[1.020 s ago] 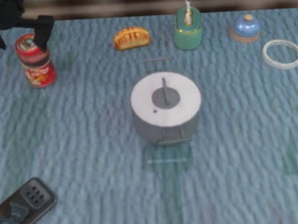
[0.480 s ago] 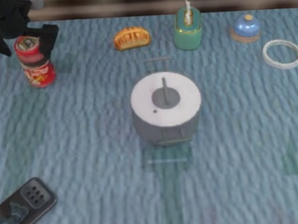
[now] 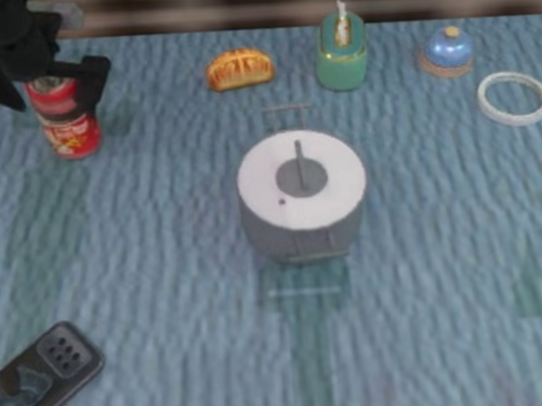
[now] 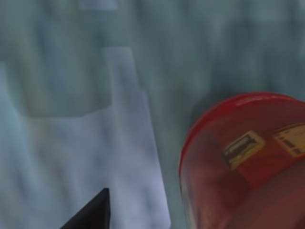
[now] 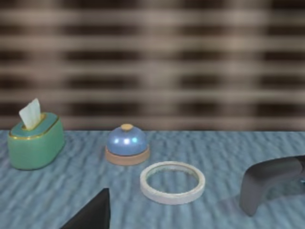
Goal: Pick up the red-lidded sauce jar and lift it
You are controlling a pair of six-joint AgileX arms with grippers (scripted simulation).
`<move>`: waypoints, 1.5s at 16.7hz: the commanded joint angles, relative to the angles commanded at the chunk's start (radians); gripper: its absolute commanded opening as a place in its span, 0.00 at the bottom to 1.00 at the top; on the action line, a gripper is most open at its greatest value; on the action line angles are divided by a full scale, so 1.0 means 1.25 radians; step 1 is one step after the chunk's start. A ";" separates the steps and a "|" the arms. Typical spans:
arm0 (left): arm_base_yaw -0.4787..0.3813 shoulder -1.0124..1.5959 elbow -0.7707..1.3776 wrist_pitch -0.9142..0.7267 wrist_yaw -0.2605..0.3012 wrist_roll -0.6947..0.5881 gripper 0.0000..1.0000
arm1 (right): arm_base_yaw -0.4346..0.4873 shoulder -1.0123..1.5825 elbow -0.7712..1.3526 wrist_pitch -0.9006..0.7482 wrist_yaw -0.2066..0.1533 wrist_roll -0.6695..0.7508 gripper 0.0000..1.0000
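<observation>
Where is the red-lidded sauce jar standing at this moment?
In the top view, the red-lidded sauce jar stands upright at the table's far left, between the left gripper's fingers, with the bread roll to its right.

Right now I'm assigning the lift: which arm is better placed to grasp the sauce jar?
Left. The left gripper straddles the red-lidded sauce jar at the table's far left; the right arm isn't in the top view.

Bread roll, green tissue box, blue bell sitting along table's far edge; tape ring lying right, grey lidded pot centre, remote near-left corner.
</observation>
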 joint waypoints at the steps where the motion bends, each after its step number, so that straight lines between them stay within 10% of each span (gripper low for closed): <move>1: 0.000 0.000 0.000 0.000 0.000 0.000 0.92 | 0.000 0.000 0.000 0.000 0.000 0.000 1.00; 13: 0.000 0.000 0.000 0.000 0.000 0.000 0.02 | 0.000 0.000 0.000 0.000 0.000 0.000 1.00; 25: 0.003 -0.031 -0.031 0.005 -0.001 0.001 0.00 | 0.000 0.000 0.000 0.000 0.000 0.000 1.00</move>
